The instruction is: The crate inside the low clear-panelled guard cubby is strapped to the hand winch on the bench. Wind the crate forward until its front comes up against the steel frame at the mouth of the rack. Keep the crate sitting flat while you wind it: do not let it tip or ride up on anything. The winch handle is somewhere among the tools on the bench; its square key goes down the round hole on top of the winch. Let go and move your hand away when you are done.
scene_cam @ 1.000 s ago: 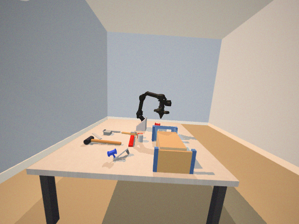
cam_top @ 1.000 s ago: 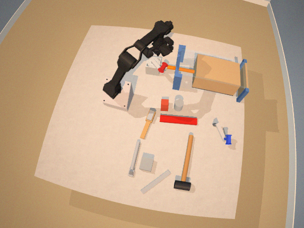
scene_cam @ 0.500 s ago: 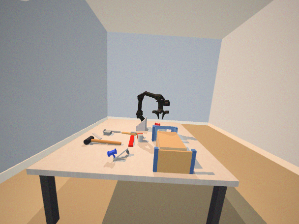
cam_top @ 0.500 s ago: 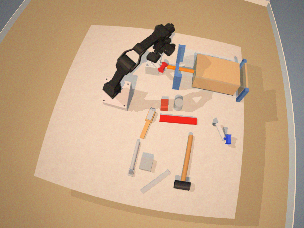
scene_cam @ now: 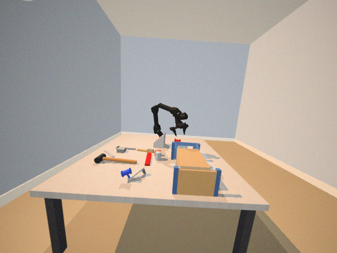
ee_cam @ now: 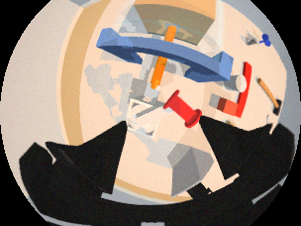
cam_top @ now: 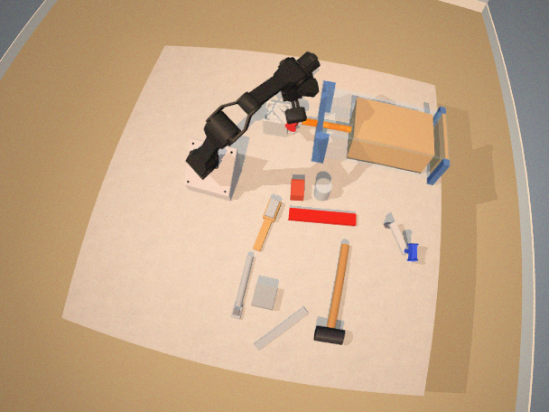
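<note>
My gripper (cam_top: 294, 103) (scene_cam: 180, 135) (ee_cam: 164, 121) is open and empty, above the hand winch (cam_top: 275, 128) (ee_cam: 141, 130). A red spool-shaped knob (cam_top: 291, 127) (scene_cam: 177, 140) (ee_cam: 182, 110) is at the winch, below and between the spread fingers in the wrist view; its crank arm and key are hard to make out. An orange strap (cam_top: 334, 126) (ee_cam: 160, 66) runs from the winch under the blue steel frame (cam_top: 329, 92) (scene_cam: 186, 143) (ee_cam: 149, 50) to the tan crate (cam_top: 393, 122) (scene_cam: 191, 158) (ee_cam: 173, 12). The crate looks flat, with a gap before the frame.
A crank with a blue knob (cam_top: 413, 252) (scene_cam: 126, 172) lies near the right edge. A red bar (cam_top: 322, 216), red block (cam_top: 297, 189), grey cylinder (cam_top: 322, 187), brush (cam_top: 266, 223) and mallet (cam_top: 338, 289) lie on the bench side of the rack, with several grey pieces further off.
</note>
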Tool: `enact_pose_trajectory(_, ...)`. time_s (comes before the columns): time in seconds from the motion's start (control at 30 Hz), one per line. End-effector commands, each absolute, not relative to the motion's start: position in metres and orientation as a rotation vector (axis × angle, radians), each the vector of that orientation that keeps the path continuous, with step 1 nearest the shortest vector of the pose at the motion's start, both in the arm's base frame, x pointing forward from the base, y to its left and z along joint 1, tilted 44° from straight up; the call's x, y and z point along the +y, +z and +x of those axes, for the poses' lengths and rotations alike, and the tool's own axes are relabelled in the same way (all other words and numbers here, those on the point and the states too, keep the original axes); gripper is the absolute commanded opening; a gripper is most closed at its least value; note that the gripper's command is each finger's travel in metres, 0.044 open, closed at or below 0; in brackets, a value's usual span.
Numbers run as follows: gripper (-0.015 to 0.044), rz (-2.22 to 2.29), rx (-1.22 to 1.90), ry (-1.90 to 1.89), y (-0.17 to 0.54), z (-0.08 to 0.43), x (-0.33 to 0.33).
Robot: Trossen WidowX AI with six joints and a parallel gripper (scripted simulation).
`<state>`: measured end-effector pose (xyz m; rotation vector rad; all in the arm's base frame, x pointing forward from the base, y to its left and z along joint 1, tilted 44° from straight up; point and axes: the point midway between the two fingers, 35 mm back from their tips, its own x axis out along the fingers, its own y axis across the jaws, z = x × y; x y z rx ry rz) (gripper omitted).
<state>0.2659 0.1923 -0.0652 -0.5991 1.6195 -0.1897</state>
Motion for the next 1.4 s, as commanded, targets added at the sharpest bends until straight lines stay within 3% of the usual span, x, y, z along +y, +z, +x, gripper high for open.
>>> enact_pose_trajectory(0.0, 0.044, -1.062, 1.535, 0.516, -0.057, 0.274, 0.178)
enact_pose_trajectory(0.13, 0.044, -1.171, 1.493, 0.648, -0.056, 0.276, 0.176)
enact_pose_trajectory(1.37, 0.044, -1.172, 1.493, 0.648, -0.077, 0.275, 0.158)
